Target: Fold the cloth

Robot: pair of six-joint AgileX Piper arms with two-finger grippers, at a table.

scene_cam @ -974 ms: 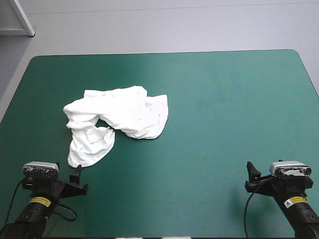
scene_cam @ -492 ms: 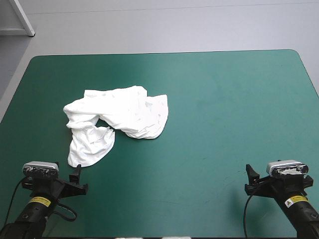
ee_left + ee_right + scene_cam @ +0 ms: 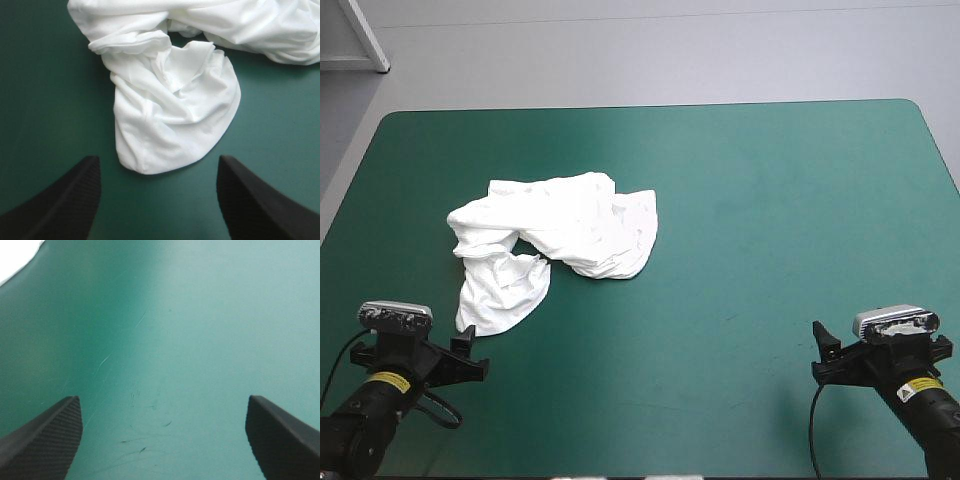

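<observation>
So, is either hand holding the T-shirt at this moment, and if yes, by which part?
Nothing is held. The left hand and the right hand are both open; the T-shirt lies crumpled on the table, ahead of the left hand.

Crumpled white T-shirt (image 3: 175, 115) on teal-green cover (image 3: 45, 90), just ahead of wide-apart black fingers (image 3: 65, 200).

Teal-green cover (image 3: 770, 200) fills most of the high view, rounded far corners in sight, and beyond its far edge runs a plain pale grey floor (image 3: 670, 50) with one thin seam crossing it. Past the far left corner, a white slanted bar (image 3: 365, 35) cuts in. Light's soft and even, with faint scratches (image 3: 135, 390) showing on the cover.
</observation>
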